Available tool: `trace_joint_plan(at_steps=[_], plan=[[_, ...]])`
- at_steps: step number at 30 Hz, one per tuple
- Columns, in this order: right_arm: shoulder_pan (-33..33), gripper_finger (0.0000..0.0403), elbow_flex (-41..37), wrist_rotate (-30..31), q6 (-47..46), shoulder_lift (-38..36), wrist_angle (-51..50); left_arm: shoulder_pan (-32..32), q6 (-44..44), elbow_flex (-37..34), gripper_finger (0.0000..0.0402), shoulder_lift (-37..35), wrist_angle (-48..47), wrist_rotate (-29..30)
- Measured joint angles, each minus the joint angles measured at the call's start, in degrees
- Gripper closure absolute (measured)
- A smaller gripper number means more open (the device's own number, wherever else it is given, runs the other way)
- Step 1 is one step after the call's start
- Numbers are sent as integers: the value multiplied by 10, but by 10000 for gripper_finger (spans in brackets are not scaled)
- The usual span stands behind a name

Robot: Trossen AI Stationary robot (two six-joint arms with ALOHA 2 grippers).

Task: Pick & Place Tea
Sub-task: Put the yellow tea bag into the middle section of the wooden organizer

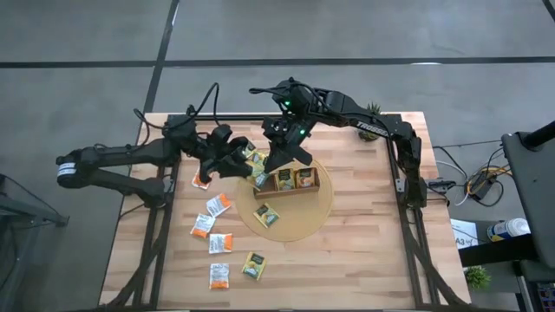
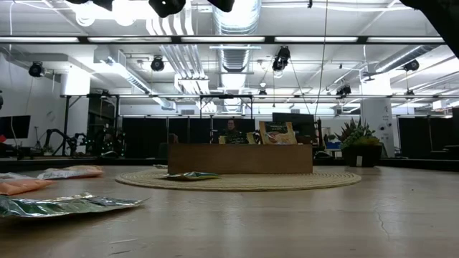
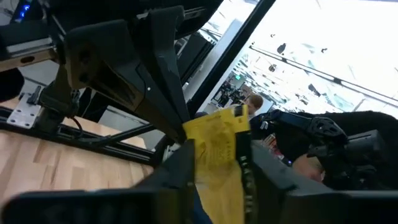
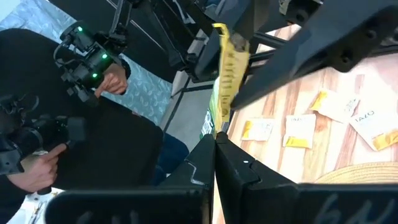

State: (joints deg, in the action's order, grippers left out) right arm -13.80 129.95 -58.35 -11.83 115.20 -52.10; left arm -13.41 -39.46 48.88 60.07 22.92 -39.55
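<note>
The high view looks straight down on the whole table [image 1: 347,260]; the low view sits at table level, facing the tray [image 2: 240,159] and room behind; both wrist views look close past their own jaws at the same yellow sachet [image 3: 214,140]

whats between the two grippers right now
A yellow tea sachet, gripped by the right gripper while the left gripper closes on it; both wrist views show it.

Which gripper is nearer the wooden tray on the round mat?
Right. The right gripper hangs at the tray's left end, while the left gripper is farther left, off the mat.
</note>
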Motion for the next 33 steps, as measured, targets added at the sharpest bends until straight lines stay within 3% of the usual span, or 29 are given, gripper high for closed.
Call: trace_joint_plan(at_steps=[3,5,13,25,33], plan=[[-1,395,0,1,0,0,0,0,17,0,366,0,-5,1],[-1,395,0,2,3,0,0,0,24,0,390,0,-9,1],[-2,389,0,-5,11,-2,3,0,28,0,400,0,-14,0],[-13,270,0,-15,-31,-61,4,-20,29,0,401,0,-55,2],[-41,244,0,3,-27,-100,-20,-37,36,0,401,18,-90,19]])
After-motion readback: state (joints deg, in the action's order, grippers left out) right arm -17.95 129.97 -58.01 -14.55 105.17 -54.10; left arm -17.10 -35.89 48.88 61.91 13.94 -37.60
